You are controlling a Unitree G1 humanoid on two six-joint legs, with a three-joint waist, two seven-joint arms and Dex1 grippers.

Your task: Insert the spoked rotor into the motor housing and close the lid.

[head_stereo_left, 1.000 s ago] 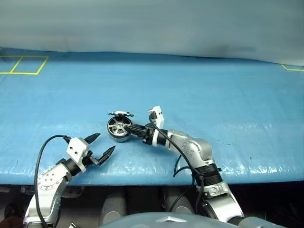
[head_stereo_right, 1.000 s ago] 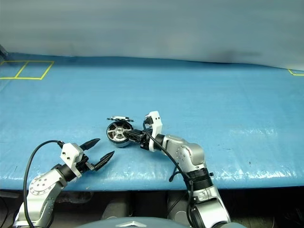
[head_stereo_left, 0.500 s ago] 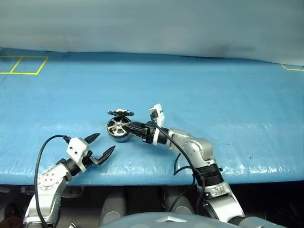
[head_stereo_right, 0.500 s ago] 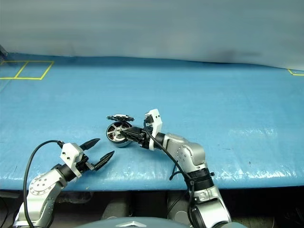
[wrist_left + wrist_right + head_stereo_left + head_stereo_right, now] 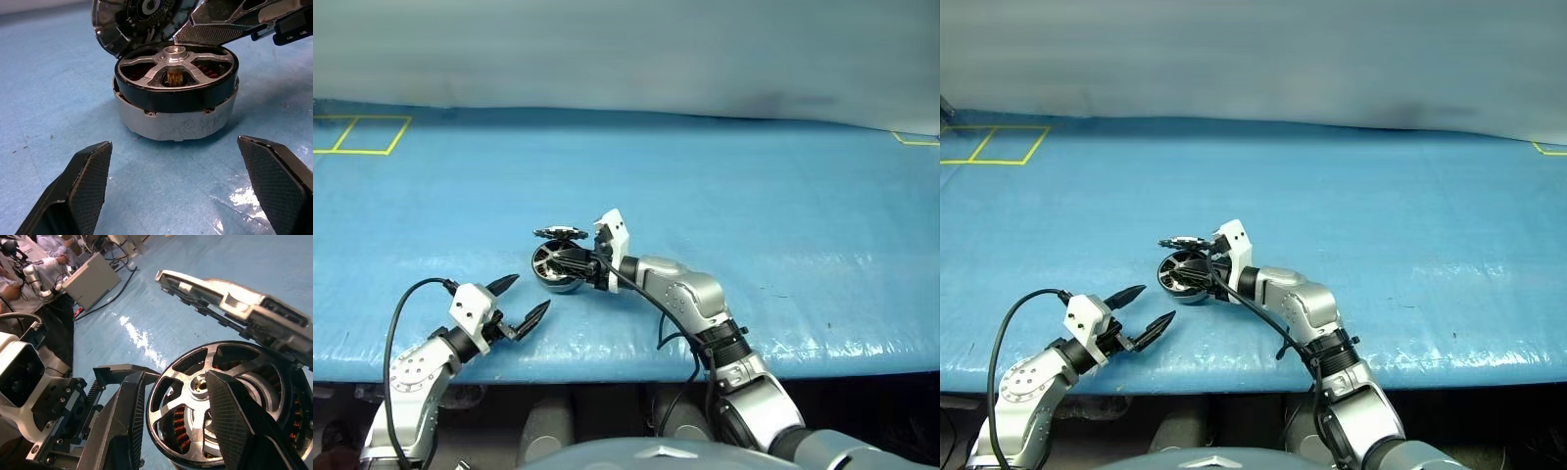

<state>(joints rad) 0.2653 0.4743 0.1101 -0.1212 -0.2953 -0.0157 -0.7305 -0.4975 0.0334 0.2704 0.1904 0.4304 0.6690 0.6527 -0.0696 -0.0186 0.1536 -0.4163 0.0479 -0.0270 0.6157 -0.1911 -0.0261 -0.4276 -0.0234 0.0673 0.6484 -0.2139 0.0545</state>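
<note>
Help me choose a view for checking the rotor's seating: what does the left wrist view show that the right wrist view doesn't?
Left wrist view: a side-on look at the motor housing, its pale wall standing on the blue mat, with the dark rim of the spoked rotor sitting in its top and the open left gripper framing it.
Right wrist view: a look down through the spokes, plus people and a grey case in the background.
Both: the rotor's hub and spokes, copper windings beneath, and the lid raised above.
</note>
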